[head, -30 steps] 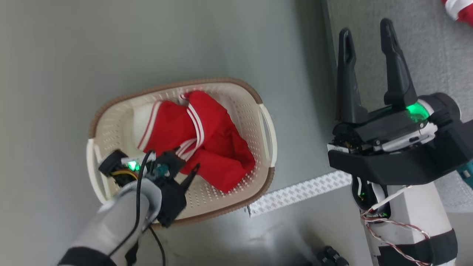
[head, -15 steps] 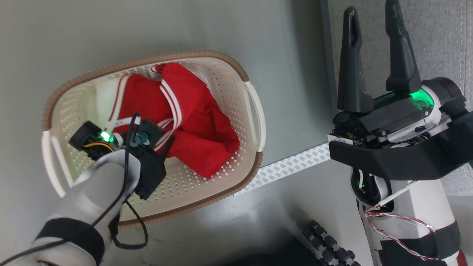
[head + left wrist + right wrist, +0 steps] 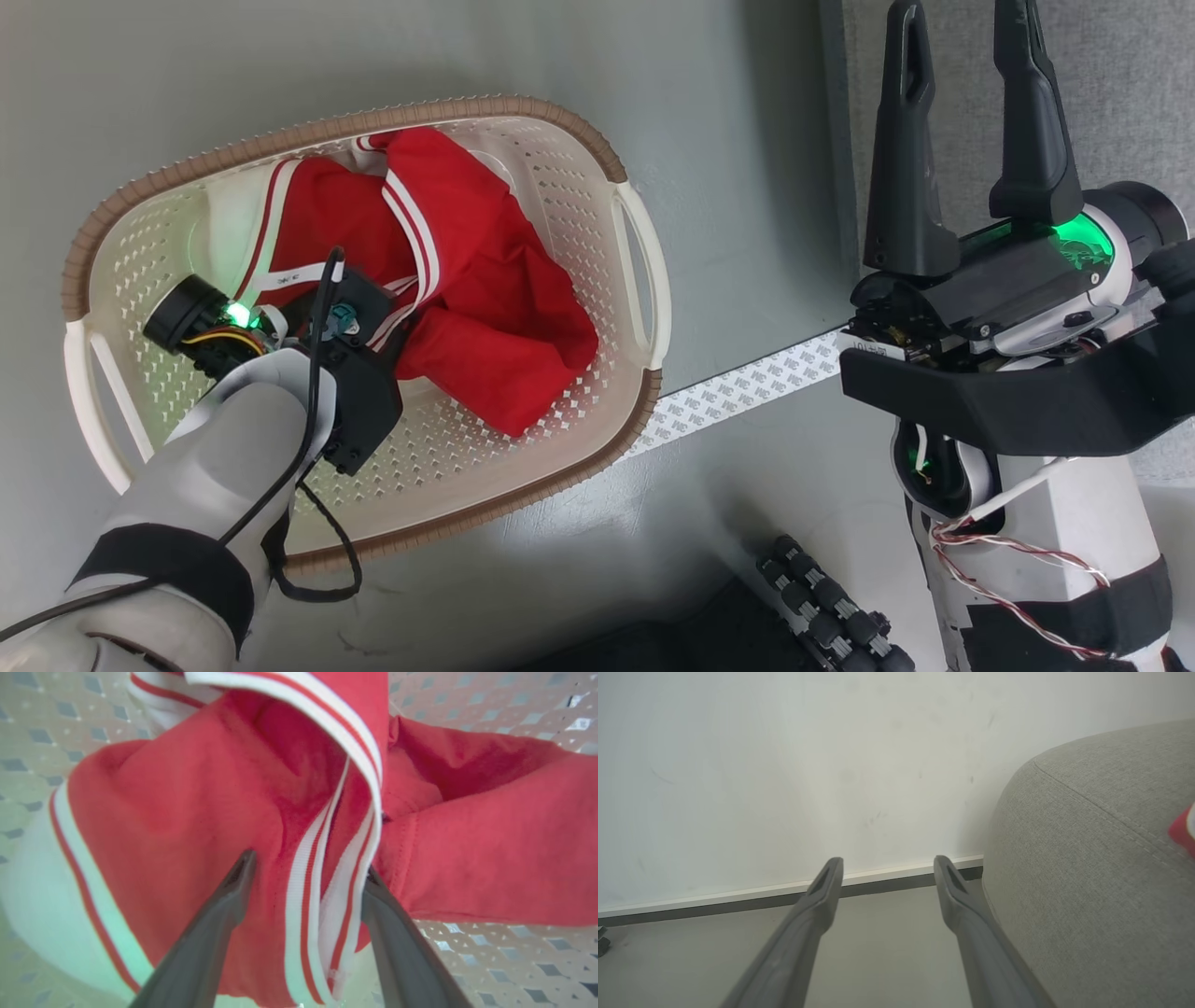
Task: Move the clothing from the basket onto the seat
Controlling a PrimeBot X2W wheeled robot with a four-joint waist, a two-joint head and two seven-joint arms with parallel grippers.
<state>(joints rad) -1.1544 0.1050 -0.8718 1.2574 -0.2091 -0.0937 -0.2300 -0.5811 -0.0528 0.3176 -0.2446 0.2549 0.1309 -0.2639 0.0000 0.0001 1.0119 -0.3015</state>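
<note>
Down inside the basket (image 3: 644,280), my left pincer (image 3: 308,863) stands spread astride the clothing (image 3: 485,280) at its white-striped band; the tag (image 3: 289,277) has print too small to read. My right pincer (image 3: 887,860) gapes empty beside the sofa (image 3: 1087,858).

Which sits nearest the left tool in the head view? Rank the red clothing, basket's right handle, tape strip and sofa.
1. Red clothing, at the left tool's fingertips, in the basket.
2. Basket's right handle, right of the clothing.
3. Tape strip, further right, past the basket.
4. Sofa, far right edge.

"3M" repeated along floor tape (image 3: 747,396)
</note>
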